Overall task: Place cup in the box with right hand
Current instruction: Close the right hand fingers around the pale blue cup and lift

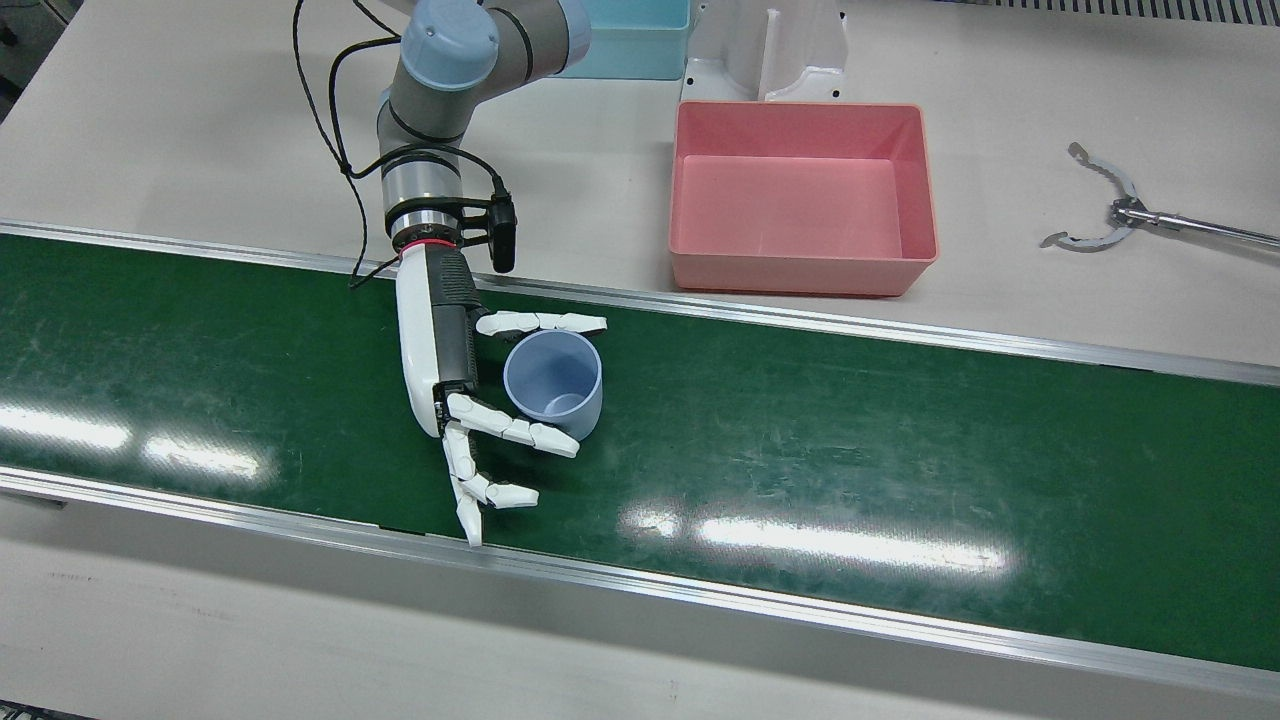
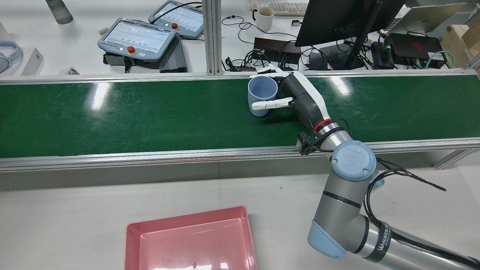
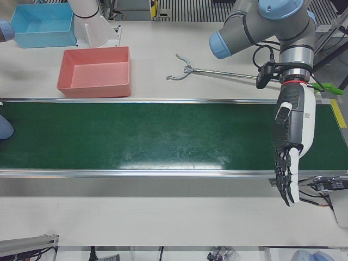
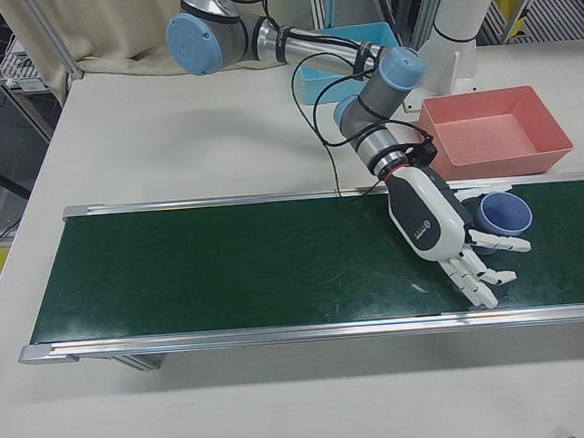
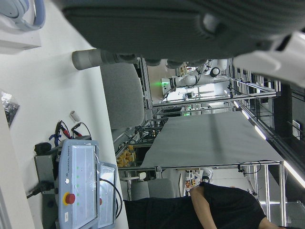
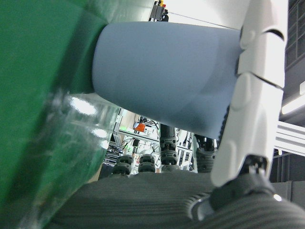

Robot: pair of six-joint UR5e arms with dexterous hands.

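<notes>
In the front view, from left to right, the right hand (image 1: pixel 470 400) lies low over the green conveyor belt (image 1: pixel 900 470) with its fingers (image 1: pixel 540 322) spread around a pale blue cup (image 1: pixel 553 385), which stands upright on the belt; one finger touches the cup's side, but the cup is not clasped. Further right, beyond the belt's far rail, the pink box (image 1: pixel 920 200) sits on the beige table (image 1: pixel 200 130), and a metal grabber tool (image 1: pixel 1120 210) lies near the right edge. The left hand (image 3: pixel 291 147) hangs over the belt's other end, fingers straight and holding nothing.
</notes>
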